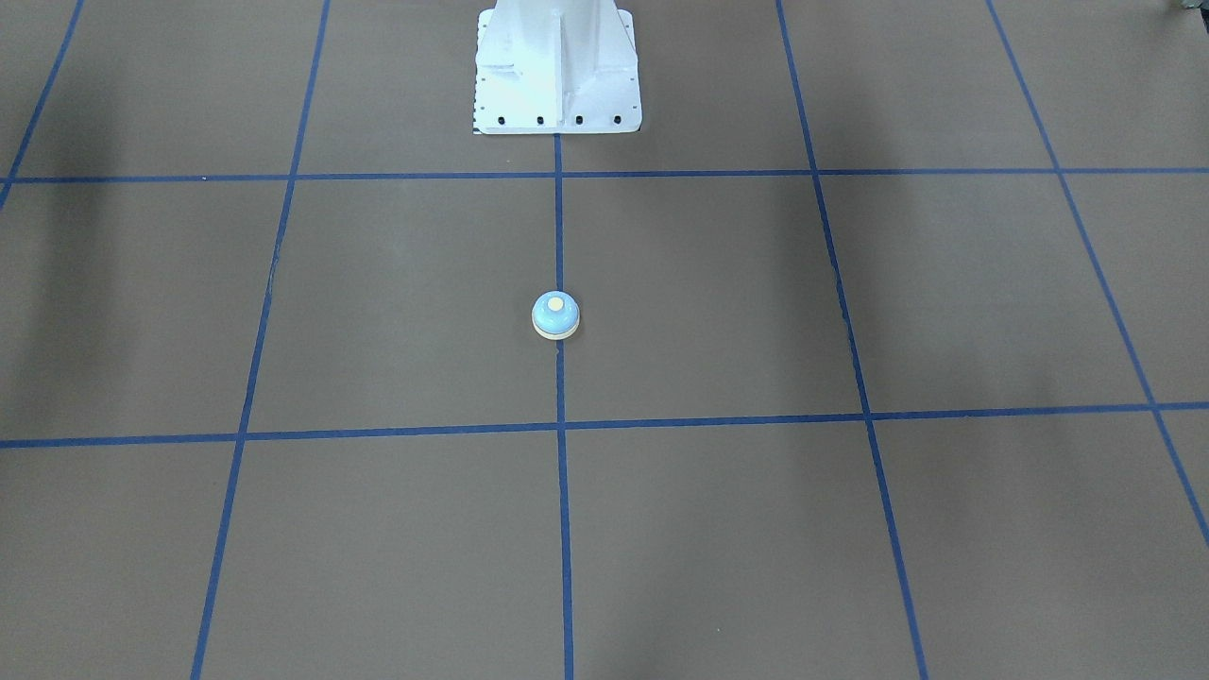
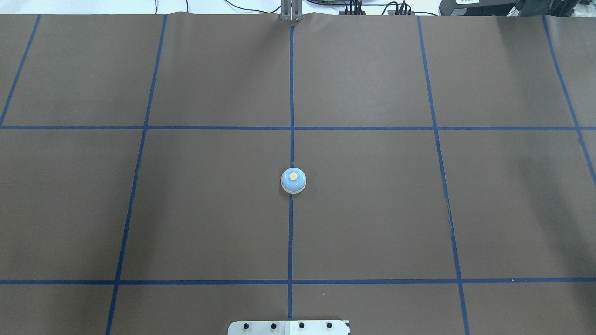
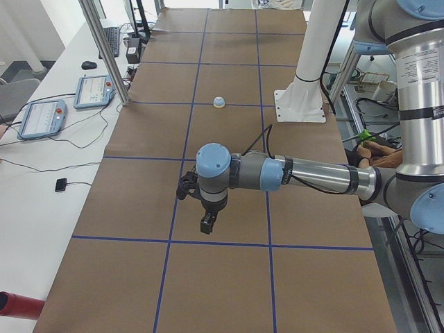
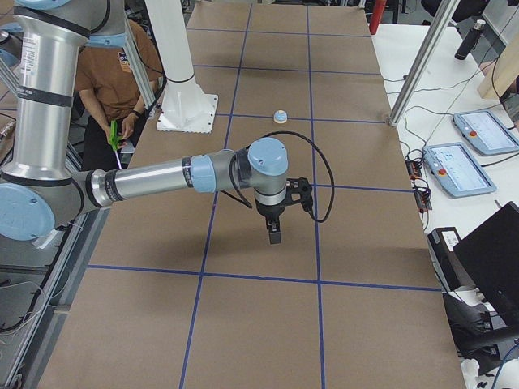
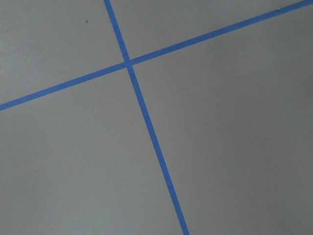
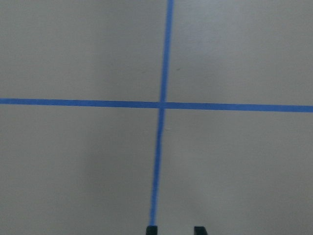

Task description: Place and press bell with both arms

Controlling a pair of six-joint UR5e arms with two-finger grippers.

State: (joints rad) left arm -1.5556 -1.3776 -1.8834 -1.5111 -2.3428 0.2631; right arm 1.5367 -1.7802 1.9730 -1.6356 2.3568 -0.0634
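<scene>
The bell (image 2: 293, 180), light blue with a cream base and button, stands upright on the table's centre tape line; it also shows in the front view (image 1: 555, 315) and small in both side views (image 3: 219, 101) (image 4: 280, 116). Nothing touches it. My left gripper (image 3: 207, 223) hangs over the table near my left end, far from the bell; I cannot tell if it is open or shut. My right gripper (image 4: 274, 232) hangs over the opposite end, also far from the bell. In the right wrist view its fingertips (image 6: 151, 229) sit wide apart and hold nothing.
The white pedestal base (image 1: 557, 71) is bolted at the robot's side of the brown table with blue tape grid. Metal posts (image 3: 104, 48) and teach pendants (image 3: 94, 90) line the far side. A seated person (image 4: 117, 77) is beside the robot.
</scene>
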